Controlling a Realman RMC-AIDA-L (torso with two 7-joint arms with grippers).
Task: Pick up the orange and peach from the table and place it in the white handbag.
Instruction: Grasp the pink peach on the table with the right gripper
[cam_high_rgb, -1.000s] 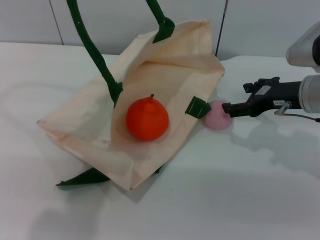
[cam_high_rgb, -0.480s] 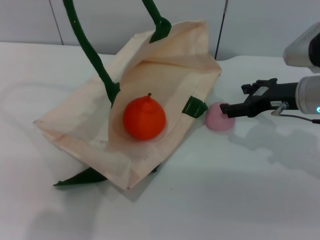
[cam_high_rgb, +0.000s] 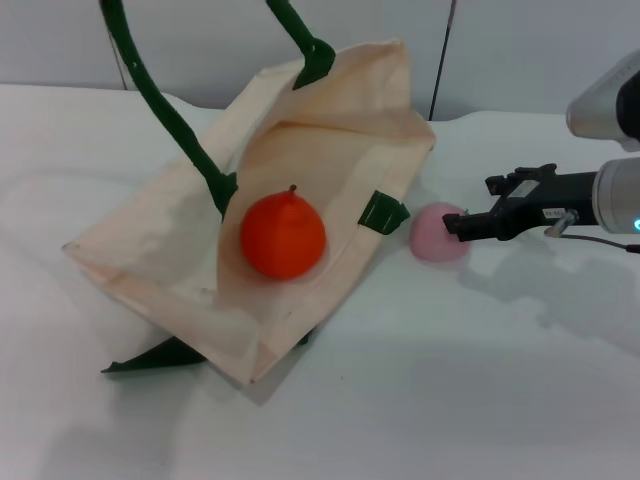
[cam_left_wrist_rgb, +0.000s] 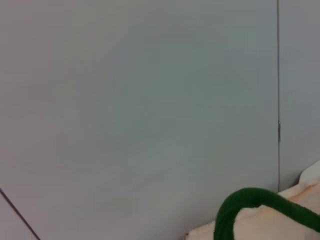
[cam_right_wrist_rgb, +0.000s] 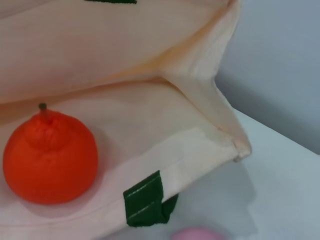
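The right end effector (cam_high_rgb: 452, 226) reaches in low over the white surface (cam_high_rgb: 450, 380), its dark tip above the near side of the peach (cam_high_rgb: 438, 232); whether its fingers are parted or closed I cannot tell. The peach sits on the surface just ahead of that tip, outside the bag. It looks small, smooth and light, likely to roll off at a push, so a hold across its widest middle seems safest. Just beyond it is a green tab (cam_high_rgb: 382, 213) on the lip of the white handbag (cam_high_rgb: 160, 250), whose soft cloth mouth gapes. Farther in, the orange (cam_high_rgb: 283, 236) rests inside. The left end effector is out of sight; its wrist view shows only a green handle (cam_left_wrist_rgb: 260, 201) and wall.
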